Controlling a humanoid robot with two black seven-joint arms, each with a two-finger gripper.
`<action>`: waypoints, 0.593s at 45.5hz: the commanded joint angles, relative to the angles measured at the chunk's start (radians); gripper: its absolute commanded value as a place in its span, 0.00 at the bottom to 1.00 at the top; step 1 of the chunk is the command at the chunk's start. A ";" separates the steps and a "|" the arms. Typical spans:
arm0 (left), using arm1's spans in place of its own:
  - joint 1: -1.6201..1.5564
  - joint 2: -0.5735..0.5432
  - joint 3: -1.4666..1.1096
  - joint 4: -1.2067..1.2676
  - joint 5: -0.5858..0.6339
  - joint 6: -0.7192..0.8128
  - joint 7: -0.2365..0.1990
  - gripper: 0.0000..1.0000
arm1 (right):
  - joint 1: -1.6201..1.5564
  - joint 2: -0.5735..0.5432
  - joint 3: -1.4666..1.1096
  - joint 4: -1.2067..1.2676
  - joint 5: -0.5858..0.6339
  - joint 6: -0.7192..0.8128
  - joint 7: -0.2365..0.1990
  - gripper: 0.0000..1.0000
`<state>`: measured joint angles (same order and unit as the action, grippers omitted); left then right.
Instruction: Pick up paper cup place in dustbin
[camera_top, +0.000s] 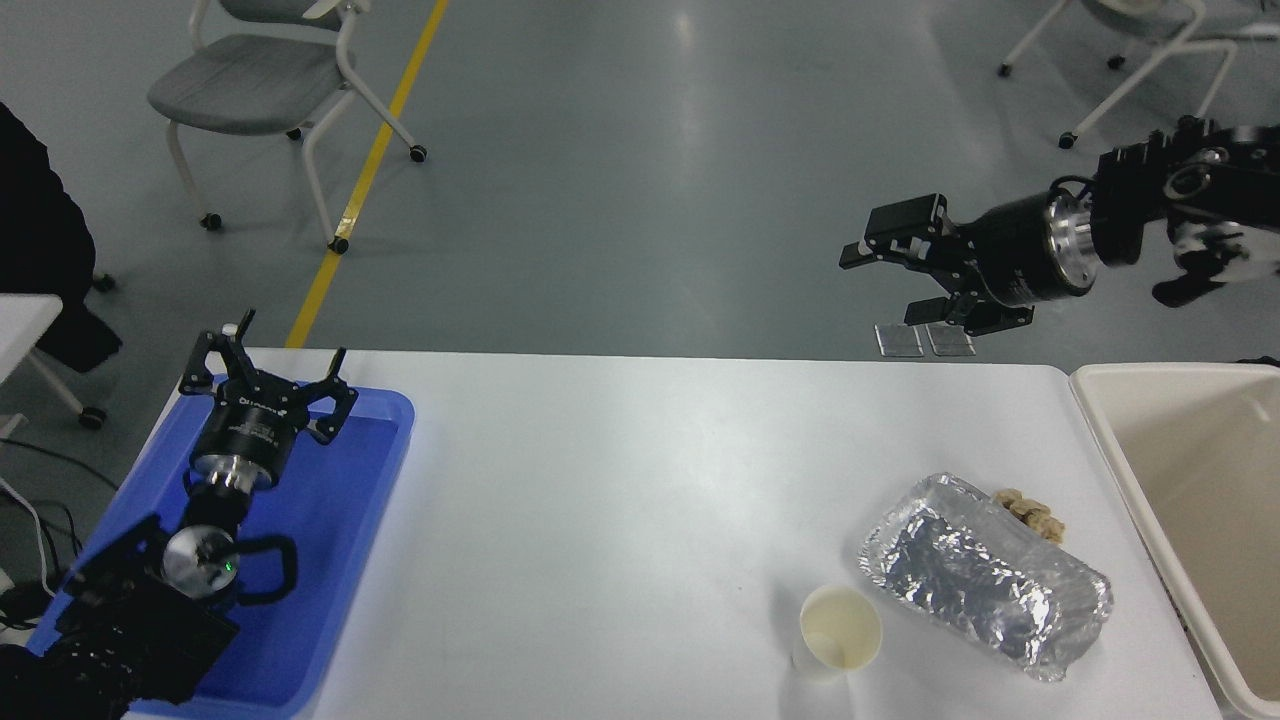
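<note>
Paper cup (840, 628): white, cream inside, upright near the table (620, 500) front edge, just beside foil package (985, 577). Right gripper (885, 280) raised well clear of the table, fingers spread, empty. Left gripper (268, 372) fingers spread, empty.

The foil package (985, 577) crowds the paper cup (840, 627) on its right; its left lies open.

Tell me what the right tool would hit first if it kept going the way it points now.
Probably the bare table top near its far edge: the right tool hangs high, pointing down and to the left; depth is unclear.
</note>
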<state>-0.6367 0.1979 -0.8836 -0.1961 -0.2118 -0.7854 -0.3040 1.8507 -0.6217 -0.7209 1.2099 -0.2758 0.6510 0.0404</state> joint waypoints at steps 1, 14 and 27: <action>0.000 0.000 0.000 0.001 0.000 0.000 -0.001 1.00 | 0.307 0.086 -0.310 0.212 -0.037 0.104 -0.001 1.00; 0.000 0.000 0.000 0.001 0.000 0.000 -0.001 1.00 | 0.470 0.352 -0.416 0.327 -0.129 0.128 -0.004 1.00; 0.002 -0.002 -0.002 -0.002 0.000 0.000 0.000 1.00 | 0.470 0.556 -0.509 0.277 -0.057 0.134 -0.005 1.00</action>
<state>-0.6360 0.1976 -0.8841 -0.1958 -0.2116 -0.7854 -0.3053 2.2858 -0.2340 -1.1362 1.4988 -0.3799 0.7712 0.0375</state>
